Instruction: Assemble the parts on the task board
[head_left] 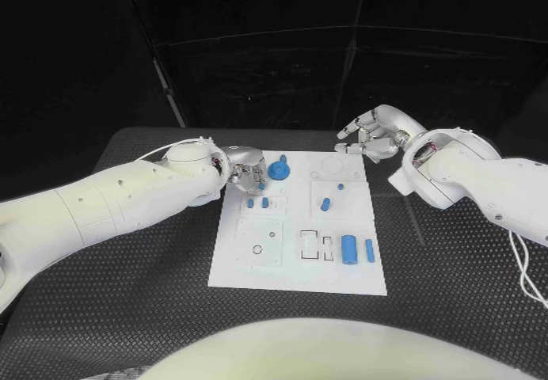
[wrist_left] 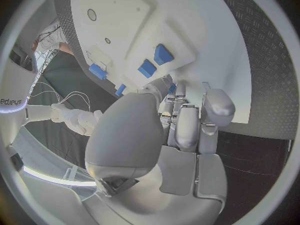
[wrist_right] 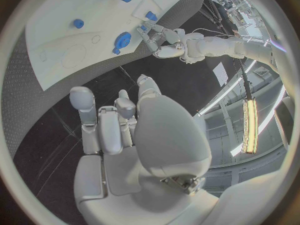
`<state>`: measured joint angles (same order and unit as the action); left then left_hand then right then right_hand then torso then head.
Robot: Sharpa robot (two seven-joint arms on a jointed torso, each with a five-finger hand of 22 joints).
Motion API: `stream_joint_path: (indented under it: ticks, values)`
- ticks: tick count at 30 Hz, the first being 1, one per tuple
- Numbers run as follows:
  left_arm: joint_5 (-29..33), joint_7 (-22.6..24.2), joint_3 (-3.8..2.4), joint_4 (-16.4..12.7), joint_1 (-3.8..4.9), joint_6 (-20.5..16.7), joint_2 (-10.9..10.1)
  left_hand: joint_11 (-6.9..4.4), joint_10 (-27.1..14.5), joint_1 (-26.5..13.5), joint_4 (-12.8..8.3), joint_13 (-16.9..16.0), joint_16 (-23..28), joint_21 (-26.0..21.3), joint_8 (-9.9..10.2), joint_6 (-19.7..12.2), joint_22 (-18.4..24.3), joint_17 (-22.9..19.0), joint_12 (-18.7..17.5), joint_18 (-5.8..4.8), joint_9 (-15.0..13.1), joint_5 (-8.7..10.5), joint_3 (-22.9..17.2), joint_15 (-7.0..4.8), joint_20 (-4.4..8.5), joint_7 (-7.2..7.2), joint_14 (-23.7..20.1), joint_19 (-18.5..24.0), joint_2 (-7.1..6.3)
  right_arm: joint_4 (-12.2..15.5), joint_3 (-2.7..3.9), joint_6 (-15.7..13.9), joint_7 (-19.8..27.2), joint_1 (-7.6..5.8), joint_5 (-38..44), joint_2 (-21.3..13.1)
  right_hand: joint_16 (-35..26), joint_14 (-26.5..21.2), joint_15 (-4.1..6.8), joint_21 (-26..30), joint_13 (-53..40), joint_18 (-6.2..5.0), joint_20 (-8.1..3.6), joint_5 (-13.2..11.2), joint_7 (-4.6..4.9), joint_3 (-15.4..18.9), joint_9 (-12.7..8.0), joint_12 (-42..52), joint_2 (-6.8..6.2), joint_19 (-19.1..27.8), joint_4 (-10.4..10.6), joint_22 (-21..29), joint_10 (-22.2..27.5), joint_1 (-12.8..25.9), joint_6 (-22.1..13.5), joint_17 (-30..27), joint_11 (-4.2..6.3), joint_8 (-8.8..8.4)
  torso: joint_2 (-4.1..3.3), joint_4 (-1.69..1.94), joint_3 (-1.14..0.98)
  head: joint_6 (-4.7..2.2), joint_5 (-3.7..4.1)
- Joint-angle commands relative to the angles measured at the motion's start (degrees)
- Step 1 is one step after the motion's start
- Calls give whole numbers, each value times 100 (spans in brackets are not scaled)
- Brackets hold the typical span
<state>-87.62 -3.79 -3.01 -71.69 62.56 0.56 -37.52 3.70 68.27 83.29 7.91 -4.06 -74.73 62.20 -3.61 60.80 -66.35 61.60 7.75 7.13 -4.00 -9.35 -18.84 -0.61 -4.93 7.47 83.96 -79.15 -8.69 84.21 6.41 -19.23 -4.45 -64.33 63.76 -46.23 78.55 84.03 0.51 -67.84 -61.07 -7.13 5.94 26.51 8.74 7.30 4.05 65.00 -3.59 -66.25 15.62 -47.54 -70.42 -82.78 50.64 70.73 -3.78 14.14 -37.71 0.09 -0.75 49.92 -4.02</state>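
The white task board (head_left: 299, 237) lies in the middle of the black table. A blue gear with a knob (head_left: 279, 169) stands near its far left corner. Two small blue pegs (head_left: 257, 203) sit just in front of the gear, with two more blue pieces (head_left: 325, 205) near the middle. A thick blue cylinder (head_left: 348, 246) and a slimmer one (head_left: 369, 250) lie at the near right. My left hand (head_left: 245, 172) hovers at the far left edge beside the gear, thumb and fingers closed on a small blue peg. My right hand (head_left: 371, 134) hangs beyond the far right corner, fingers spread, nothing in it (wrist_right: 119, 130).
The board has several empty recesses: a round one (head_left: 336, 167) at the far right, rectangular slots (head_left: 310, 244) near the front. Black ribbed table (head_left: 457, 269) surrounds the board on both sides. In the right wrist view the gear (wrist_right: 122, 39) and my left hand (wrist_right: 165, 45) appear across the board.
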Motion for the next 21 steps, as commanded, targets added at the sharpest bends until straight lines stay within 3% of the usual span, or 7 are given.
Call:
stream_joint_path:
  ticks: [1, 7, 14, 16, 21]
  values:
    - [19, -38, -3, 4, 6, 44, 5, 21, -37, -47, 21, -2, -26, -15, 15, -83, -10, -18, -40, -92, 15, 33, -10, -18, -20, 14, 108, 5, -8, 0, 4, 14, 44, -10, -8, 7, -22, 201, 23, 22, -6, -91, -38, 32, -18, 1, -5, 6, 58, -8, 43, 3, 10, -10, 4, 6, 21, 22, -1, 3, 0, 2, -2]
    - [19, -48, -3, 6, 6, 18, -6, 27, -54, -64, 27, -2, -20, -20, 20, -208, -17, -47, -70, -91, 35, 34, -15, -12, -25, 23, 101, 9, -34, -19, 4, 24, 40, -10, -8, 11, -52, 192, 24, 57, 79, -102, -39, 33, -18, 4, -6, -66, 56, 24, 42, 64, 71, -17, 2, -36, 21, 25, 1, 3, 3, 8, 0]
    - [19, -62, -3, -8, 5, -30, -31, 34, -65, -73, 25, -4, -14, -29, 20, -305, -20, -71, -93, -90, 40, 35, -13, -8, -29, 36, 95, 14, -67, -59, 4, 51, 19, -10, -8, 2, -335, 90, 23, 353, 1655, -180, -46, 14, -16, -21, -11, -1570, 87, 268, 59, 504, 1075, -122, -48, -373, 22, 28, 3, 3, 6, 3, 6]
    - [19, -65, -4, -11, 5, -70, -49, 46, -99, -71, 23, 0, -10, -38, 19, -370, -19, -87, -121, -89, 41, 33, -18, 1, -34, 45, 91, 18, -76, -83, 4, 85, 2, -10, -6, -1, -539, 30, 31, 499, 2005, -210, -50, -112, -11, -81, -9, -2001, 120, 365, 45, 707, 1188, -264, -34, -614, 26, 42, 4, 3, 5, 1, 8]
    - [25, -37, -21, -13, 4, -259, -133, 123, -340, -67, 7, 26, 5, -88, 10, -546, 0, -144, -267, -87, 36, 31, -25, 57, -73, 50, 76, 39, -103, -167, 3, 308, -50, -9, 279, -15, -840, 17, 16, 579, 3050, -215, -50, -791, 6, -284, -18, -3230, 138, 310, -12, 780, 1267, -712, 214, -934, -13, 36, 7, 5, 12, -18, 25]
